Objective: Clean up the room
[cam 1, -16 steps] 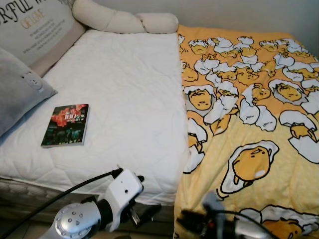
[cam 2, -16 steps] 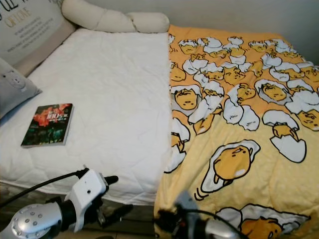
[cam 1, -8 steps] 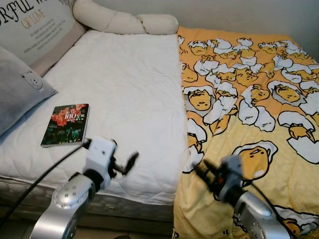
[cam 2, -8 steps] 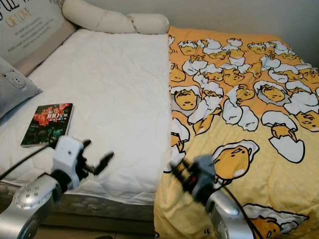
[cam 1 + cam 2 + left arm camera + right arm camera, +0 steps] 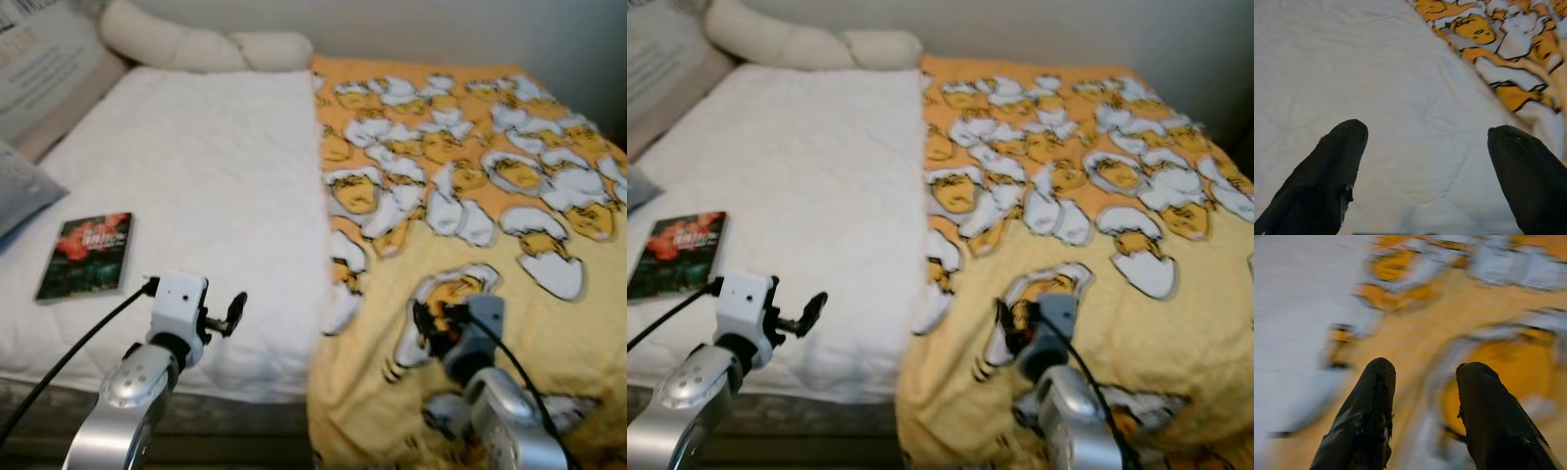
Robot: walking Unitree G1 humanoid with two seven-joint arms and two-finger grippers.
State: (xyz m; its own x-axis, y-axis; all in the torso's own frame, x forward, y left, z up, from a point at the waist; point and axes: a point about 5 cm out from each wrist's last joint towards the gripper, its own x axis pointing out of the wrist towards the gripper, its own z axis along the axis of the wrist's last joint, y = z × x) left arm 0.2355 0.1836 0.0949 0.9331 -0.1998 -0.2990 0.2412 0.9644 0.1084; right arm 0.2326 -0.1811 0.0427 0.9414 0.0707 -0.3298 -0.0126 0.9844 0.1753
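A dark book (image 5: 86,255) with a red cover picture lies flat on the white mattress (image 5: 206,157), near its front left. A yellow blanket (image 5: 490,206) printed with egg characters covers the bed's right half. My left gripper (image 5: 231,311) hovers low over the mattress's front edge, right of the book, open with nothing between its fingers (image 5: 1327,181). The blanket's edge (image 5: 1508,44) lies a little to the right of it. My right gripper (image 5: 432,319) is over the front part of the blanket, open and holding nothing; its fingers (image 5: 1364,416) stand out against the blurred yellow cloth.
A long cream bolster (image 5: 196,47) lies along the bed's head by the wall. A printed cushion (image 5: 39,69) and a grey pillow (image 5: 15,191) lean at the far left. The bed's front edge (image 5: 235,397) runs just below my grippers.
Both arms have moved in from the bed's edge to over the bed. The right gripper has gone forward onto the blanket. The camera has turned a little to the right.
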